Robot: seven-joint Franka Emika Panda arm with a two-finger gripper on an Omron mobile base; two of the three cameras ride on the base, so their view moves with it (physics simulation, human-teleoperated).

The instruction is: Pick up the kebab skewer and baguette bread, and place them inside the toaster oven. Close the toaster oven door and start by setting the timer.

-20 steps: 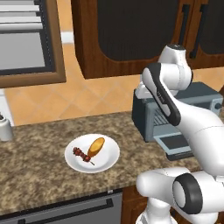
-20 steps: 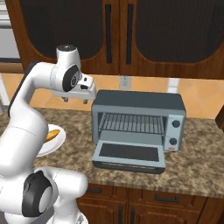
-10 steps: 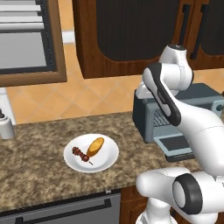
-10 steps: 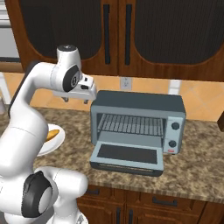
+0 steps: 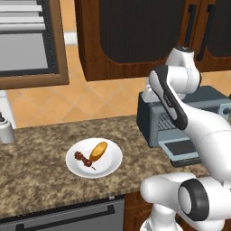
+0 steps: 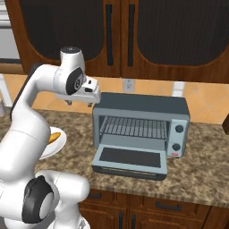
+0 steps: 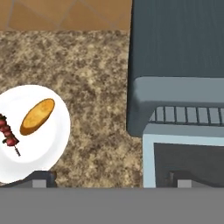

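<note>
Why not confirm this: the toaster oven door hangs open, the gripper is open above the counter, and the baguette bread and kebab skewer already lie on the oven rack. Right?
Not quite. The baguette bread and kebab skewer lie on the white plate, as the left base view shows. The toaster oven door does hang open, and the gripper is open above the counter.

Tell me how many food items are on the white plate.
2: the kebab skewer on the plate's left part and the baguette bread just right of it, seen from the left base view.
</note>
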